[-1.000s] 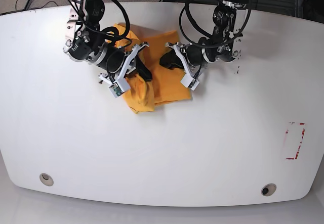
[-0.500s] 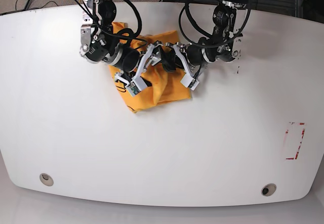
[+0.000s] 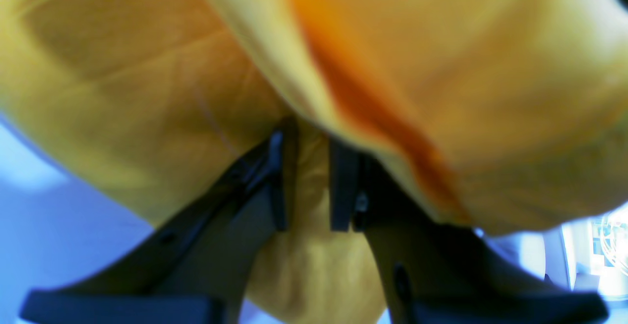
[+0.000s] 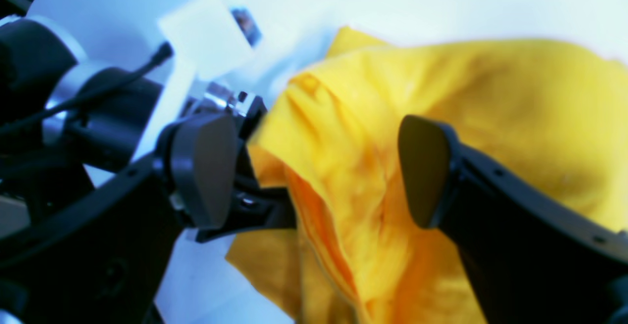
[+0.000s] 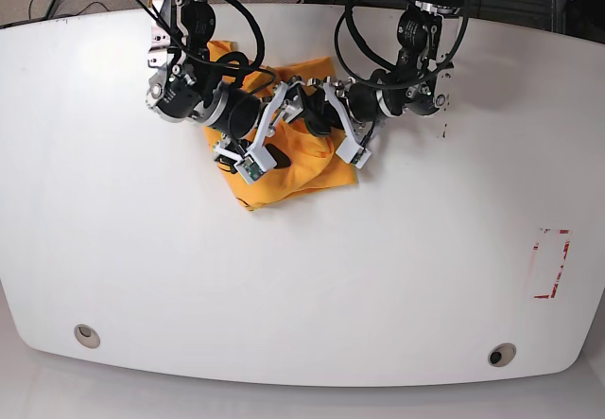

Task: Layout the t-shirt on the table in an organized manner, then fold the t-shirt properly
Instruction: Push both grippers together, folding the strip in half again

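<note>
— Two claws on one shirt, is that it? What's nearest us?

— Bare white tabletop (image 5: 302,287), mostly, with a round metal grommet (image 5: 86,335) at each near corner and a red-white tape rectangle (image 5: 549,263) off to the side. Past that, the t-shirt (image 5: 293,168) lies bunched in a yellow-orange heap toward the far edge, around the middle.

— And the claws?

— Both down at the heap, meeting over its far part. The left claw (image 3: 306,176) has its fingers drawn narrow, pinching a fold of the cloth between them; fabric billows over and around it.

— The right one?

— The right claw (image 4: 319,172) stands wide, its two dark pads well apart, with a raised ridge of the t-shirt (image 4: 441,118) in the gap between them. I can't tell whether either pad touches the cloth. The other arm's fingers sit just beside its left pad.

— Any lettering showing?

— Too crumpled to tell.
</note>
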Available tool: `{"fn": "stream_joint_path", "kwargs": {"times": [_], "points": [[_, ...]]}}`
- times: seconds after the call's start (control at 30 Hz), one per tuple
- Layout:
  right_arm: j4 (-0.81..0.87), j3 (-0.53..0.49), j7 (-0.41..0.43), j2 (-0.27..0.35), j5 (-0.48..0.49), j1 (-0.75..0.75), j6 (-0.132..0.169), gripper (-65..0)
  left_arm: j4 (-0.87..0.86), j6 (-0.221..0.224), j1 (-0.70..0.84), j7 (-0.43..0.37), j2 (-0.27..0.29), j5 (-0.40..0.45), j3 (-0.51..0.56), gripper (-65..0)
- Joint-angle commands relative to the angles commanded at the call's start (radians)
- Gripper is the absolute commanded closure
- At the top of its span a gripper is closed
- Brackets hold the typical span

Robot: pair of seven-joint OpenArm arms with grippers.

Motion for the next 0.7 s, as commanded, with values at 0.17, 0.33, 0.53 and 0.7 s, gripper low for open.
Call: {"fn": "stream_joint_path", "kwargs": {"times": [0.17, 0.33, 0.53, 0.7], "points": [[-0.005, 0.021, 0.0, 0.031, 0.009, 0.023, 0.003, -49.3, 0.052, 0.0, 0.0, 0.0, -0.021, -0.077, 0.0, -26.3], [-0.006, 0.051, -0.002, 0.055, 0.011, 0.029, 0.009, -49.3, 0.121, 0.0, 0.0, 0.0, -0.044, -0.153, -0.011, -34.7], [-0.006, 0.097, -0.002, 0.071, 0.011, 0.025, 0.011, -49.3, 0.175, 0.0, 0.0, 0.003, -0.052, -0.218, -0.06, -36.9], [-0.008, 0.132, -0.002, 0.087, 0.011, 0.025, 0.011, -49.3, 0.226, 0.0, 0.0, 0.005, -0.084, -0.273, -0.103, -36.9]]}}
